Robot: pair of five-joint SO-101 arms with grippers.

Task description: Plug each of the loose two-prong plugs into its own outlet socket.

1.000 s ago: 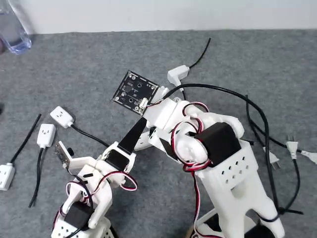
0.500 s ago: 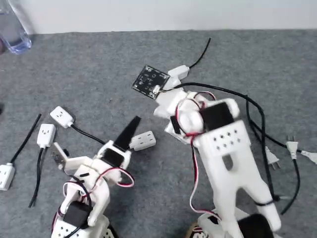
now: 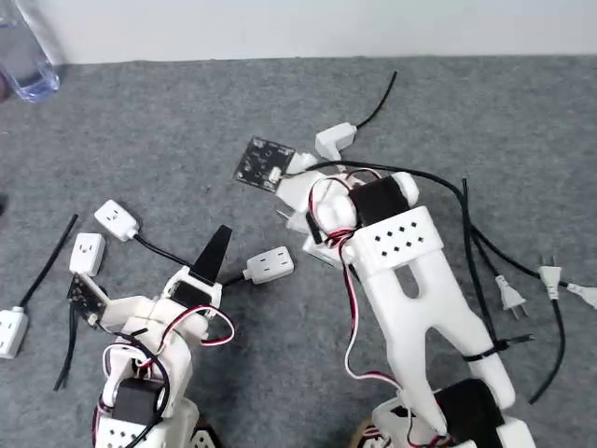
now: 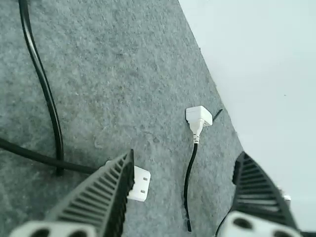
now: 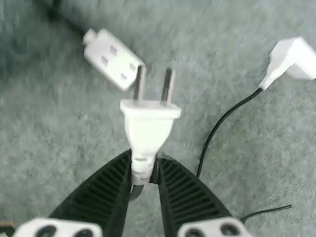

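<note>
Just short of the socket (image 5: 112, 59): plug (image 5: 148, 118), pinched by its tail in my right gripper (image 5: 144, 170), prongs leading, its axis passing beside the socket, whose slotted face lies skewed. Near the socket: my left gripper (image 4: 186, 158), spread wide, empty.

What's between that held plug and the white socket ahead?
Nothing: in the right wrist view, just bare grey mat separates the plug from the socket.

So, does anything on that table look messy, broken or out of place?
Nothing broken or spilled. The outlet sockets lie scattered at all angles, and three loose plugs sit among looping black cables at the right edge. The right pincer grips a plug squarely.
</note>
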